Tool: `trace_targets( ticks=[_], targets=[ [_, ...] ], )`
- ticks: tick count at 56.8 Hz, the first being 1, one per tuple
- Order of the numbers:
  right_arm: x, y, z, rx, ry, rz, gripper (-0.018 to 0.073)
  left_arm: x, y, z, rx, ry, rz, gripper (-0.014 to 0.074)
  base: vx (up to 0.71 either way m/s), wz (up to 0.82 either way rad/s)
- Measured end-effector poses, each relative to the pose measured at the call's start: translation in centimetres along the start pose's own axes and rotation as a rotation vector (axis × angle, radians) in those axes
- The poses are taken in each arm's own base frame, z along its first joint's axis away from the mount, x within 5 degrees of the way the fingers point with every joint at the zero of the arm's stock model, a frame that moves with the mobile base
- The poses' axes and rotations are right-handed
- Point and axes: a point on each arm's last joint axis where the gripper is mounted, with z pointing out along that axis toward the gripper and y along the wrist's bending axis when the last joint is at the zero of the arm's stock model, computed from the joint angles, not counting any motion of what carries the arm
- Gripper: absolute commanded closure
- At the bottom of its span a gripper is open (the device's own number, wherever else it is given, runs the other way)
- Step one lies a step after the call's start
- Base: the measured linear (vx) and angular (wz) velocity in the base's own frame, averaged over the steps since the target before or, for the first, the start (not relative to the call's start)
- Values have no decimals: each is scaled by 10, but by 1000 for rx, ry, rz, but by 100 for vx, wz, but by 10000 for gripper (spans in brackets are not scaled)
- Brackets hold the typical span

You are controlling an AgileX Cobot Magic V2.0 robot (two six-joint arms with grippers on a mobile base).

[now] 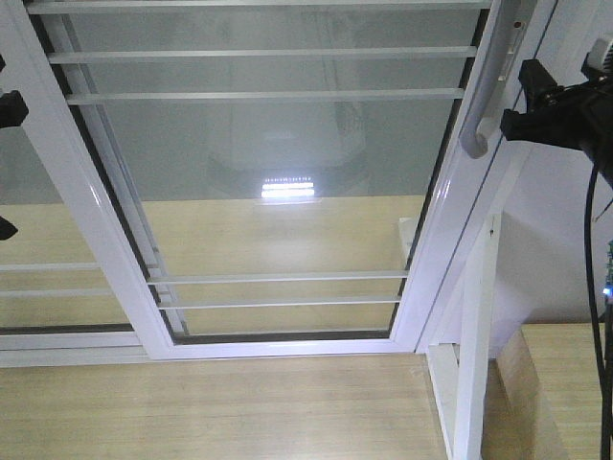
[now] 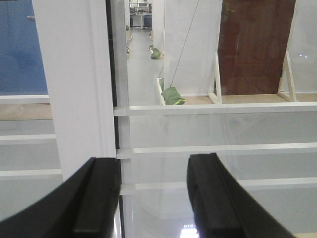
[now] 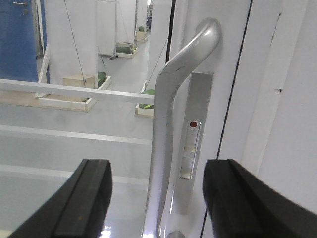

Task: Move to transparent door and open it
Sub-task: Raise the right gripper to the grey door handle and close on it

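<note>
The transparent door (image 1: 268,144) fills the front view: clear glass in a white frame with thin white bars. Its curved silver handle (image 1: 484,96) runs down the right edge. My right gripper (image 1: 512,123) hangs just right of the handle's lower end. In the right wrist view the handle (image 3: 166,124) rises between the fingers of my open right gripper (image 3: 156,198), and neither finger touches it. My left gripper (image 2: 153,198) is open with nothing between its fingers, close to a white upright of the frame (image 2: 74,84) and the glass (image 2: 223,129).
A second white-framed glass panel (image 1: 48,240) sits behind at the left. Wooden floor (image 1: 211,412) lies below the door track. At the right stand a white post (image 1: 474,335) and a wooden box (image 1: 565,383). A black cable (image 1: 594,268) hangs at the right.
</note>
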Motion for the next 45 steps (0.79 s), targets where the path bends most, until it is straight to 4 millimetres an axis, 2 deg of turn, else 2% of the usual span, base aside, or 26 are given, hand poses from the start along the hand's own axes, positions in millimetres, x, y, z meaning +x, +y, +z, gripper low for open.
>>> trace_targets(
  ticks=[14, 25, 37, 45],
  targets=[
    [30, 2, 35, 18, -32, 9, 79, 0, 0, 0, 0, 0, 0, 146, 0, 0],
    [52, 4, 71, 21, -13, 11, 79, 0, 0, 0, 0, 0, 0, 146, 0, 0],
    [70, 5, 105, 26, -7, 11, 79, 0, 0, 0, 0, 0, -1, 146, 0, 0],
    [79, -1, 125, 57, -1, 32, 79, 0, 0, 0, 0, 0, -1, 146, 0, 0]
  ],
)
